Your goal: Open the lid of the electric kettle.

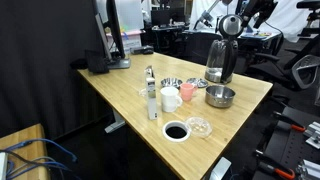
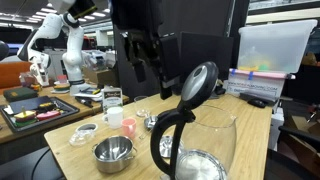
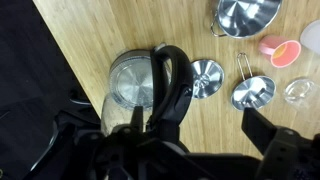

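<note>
The lid (image 2: 200, 80) stood tipped up on the electric kettle (image 2: 195, 145).
The end effector (image 2: 146, 70) hung above, jaws apart, empty; retreating straight up would avoid knocking it shut.

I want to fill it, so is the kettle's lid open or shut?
Open. In an exterior view the lid stands tipped up above the kettle, and the wrist view looks down into its uncovered mouth.
</note>
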Robot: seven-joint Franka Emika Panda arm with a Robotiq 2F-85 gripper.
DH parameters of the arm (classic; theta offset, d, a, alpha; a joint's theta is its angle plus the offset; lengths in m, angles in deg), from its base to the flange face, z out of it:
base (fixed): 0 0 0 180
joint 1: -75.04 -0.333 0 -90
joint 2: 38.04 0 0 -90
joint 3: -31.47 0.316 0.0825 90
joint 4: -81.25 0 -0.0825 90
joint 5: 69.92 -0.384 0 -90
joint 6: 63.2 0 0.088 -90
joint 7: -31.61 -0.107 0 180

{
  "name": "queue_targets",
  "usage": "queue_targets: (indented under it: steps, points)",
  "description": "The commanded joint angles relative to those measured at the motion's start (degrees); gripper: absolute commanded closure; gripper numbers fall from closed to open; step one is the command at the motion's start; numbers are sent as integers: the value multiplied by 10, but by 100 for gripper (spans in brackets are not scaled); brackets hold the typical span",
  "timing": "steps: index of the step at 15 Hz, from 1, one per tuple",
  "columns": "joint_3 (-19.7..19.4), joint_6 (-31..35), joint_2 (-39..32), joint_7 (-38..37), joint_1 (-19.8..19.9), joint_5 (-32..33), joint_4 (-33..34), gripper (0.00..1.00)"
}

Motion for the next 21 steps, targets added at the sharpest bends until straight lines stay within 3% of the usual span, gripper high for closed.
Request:
queue_targets:
  steps: [1, 10, 13, 14, 21]
  points:
    - [10, -2, -2, 6, 11, -8, 1, 0]
    - [10, -2, -2, 6, 11, -8, 1, 0]
    - [44, 11, -2, -46, 4, -18, -9, 0]
    - [63, 13, 0, -73, -1, -22, -13, 20]
    - [161, 30, -6, -229, 2, -3, -16, 69]
